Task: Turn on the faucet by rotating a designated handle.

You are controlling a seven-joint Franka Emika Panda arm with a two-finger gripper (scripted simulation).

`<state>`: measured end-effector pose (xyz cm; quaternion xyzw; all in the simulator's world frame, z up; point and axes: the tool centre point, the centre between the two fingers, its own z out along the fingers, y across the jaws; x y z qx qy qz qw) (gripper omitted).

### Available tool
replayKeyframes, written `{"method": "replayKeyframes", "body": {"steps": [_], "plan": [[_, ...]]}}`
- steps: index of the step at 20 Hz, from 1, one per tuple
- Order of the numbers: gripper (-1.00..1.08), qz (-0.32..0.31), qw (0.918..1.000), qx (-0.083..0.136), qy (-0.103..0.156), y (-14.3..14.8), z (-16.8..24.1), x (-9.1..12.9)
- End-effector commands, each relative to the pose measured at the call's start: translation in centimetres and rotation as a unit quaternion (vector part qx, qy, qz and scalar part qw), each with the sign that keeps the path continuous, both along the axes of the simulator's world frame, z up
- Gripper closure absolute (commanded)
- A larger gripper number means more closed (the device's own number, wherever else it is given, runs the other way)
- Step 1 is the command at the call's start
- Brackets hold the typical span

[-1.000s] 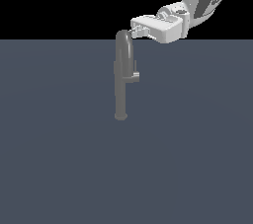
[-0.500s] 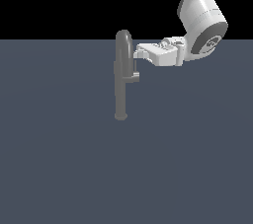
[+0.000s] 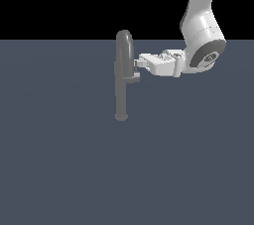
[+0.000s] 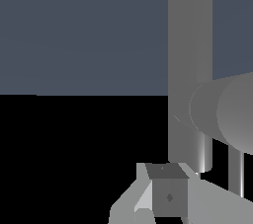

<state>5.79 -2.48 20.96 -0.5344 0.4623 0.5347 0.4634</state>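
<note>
Centrally in the exterior view stood the faucet [image 3: 122, 78], rigid metal. Its handle [image 3: 134, 76], a stiff, likely smooth stub, warranted contact near its squarish tip. The gripper [image 3: 138, 64] was just beside it; finger spacing could not be told.

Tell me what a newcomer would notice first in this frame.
The tall slim matte grey faucet pipe with an arched top stands alone on the flat slate-blue floor. From the exterior view's right, the white robot arm reaches in sideways, its gripper right beside the short grey handle stub on the pipe.
</note>
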Motion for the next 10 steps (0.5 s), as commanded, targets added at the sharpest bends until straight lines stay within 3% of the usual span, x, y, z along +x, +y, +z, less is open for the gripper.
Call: {"method": "replayKeyframes", "body": {"steps": [1, 10], "plan": [[1.08, -0.001, 1.0000, 0.001, 0.000, 0.05, 0.03, 0.02], [1.08, 0.001, 1.0000, 0.000, -0.001, -0.03, 0.51, -0.68]]}}
